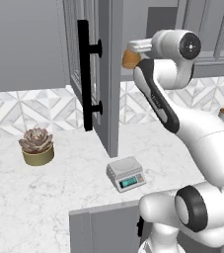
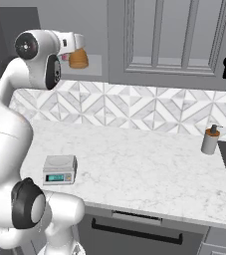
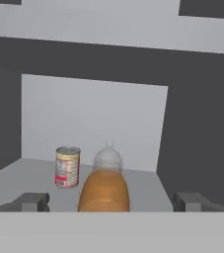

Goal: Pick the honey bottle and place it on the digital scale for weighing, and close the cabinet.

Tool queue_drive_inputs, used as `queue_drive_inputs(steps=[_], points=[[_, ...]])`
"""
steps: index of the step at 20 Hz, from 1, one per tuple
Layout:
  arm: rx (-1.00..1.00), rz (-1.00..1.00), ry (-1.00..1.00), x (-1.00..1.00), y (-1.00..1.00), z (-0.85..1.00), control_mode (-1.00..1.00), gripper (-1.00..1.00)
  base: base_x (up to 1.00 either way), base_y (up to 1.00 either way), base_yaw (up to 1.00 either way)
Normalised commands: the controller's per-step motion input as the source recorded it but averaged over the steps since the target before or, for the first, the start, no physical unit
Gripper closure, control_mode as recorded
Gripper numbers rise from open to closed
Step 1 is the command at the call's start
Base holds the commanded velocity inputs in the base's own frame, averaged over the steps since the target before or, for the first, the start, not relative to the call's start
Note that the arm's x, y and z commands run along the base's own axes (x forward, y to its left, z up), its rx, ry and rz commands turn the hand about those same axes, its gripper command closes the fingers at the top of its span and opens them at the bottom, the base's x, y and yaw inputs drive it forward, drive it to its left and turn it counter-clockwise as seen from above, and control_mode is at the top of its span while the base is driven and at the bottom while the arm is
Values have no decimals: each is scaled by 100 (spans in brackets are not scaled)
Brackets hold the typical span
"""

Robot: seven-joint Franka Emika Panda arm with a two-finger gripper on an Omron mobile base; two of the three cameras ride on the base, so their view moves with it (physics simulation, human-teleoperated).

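Left base view: white arm reaching up and back into the open cabinet (image 1: pixel 96 74), its glass-paned door swung out toward the camera with the long black bar handle (image 1: pixel 85 74) facing front. Honey bottle (image 1: pixel 130 59) partly seen just beside the wrist, amber body showing past the door edge, up at shelf height. Digital scale (image 1: pixel 127 174) sitting on the marble desk (image 1: pixel 44 197) below the door, teal display to the front, platform bare. Potted succulent (image 1: pixel 36 146) standing at the left of the desk, well apart from the scale.

Right base view: arm bent up at the left, hand pointing right toward the honey bottle (image 2: pixel 78 59), which sits on the cabinet shelf (image 2: pixel 95 64) right at the end of the hand. Digital scale (image 2: pixel 59 169) on the desk (image 2: pixel 144 164) near the arm's base, well below the bottle. Slim tan bottle with a dark top (image 2: pixel 210 139) standing far right on the desk, next to the dark edge of the sink. Grey panelled cabinet doors (image 2: pixel 174 40) closed above the tiled backsplash.

Hand view: honey bottle (image 3: pixel 104 190) upright and centred between the jaws, pale cap up, standing on the shelf. Gripper (image 3: pixel 111 201) spread wide, released, each fingertip (image 3: pixel 33 201) well clear of the bottle's sides, nothing gripped. Small tin can (image 3: pixel 67 167) with a red and white label standing just behind and to the left of the bottle, apart from it
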Motion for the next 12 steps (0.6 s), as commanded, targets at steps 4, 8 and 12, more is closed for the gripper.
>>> queue_drive_inputs(steps=[4, 8, 12], points=[[0, 0, 0, 72, 1, -1, -100, -100, 0, 0, 0], [0, 0, 0, 58, 17, -1, -100, -100, 0, 0, 0], [2, 5, 0, 31, 5, -3, -100, -100, 0, 0, 0]])
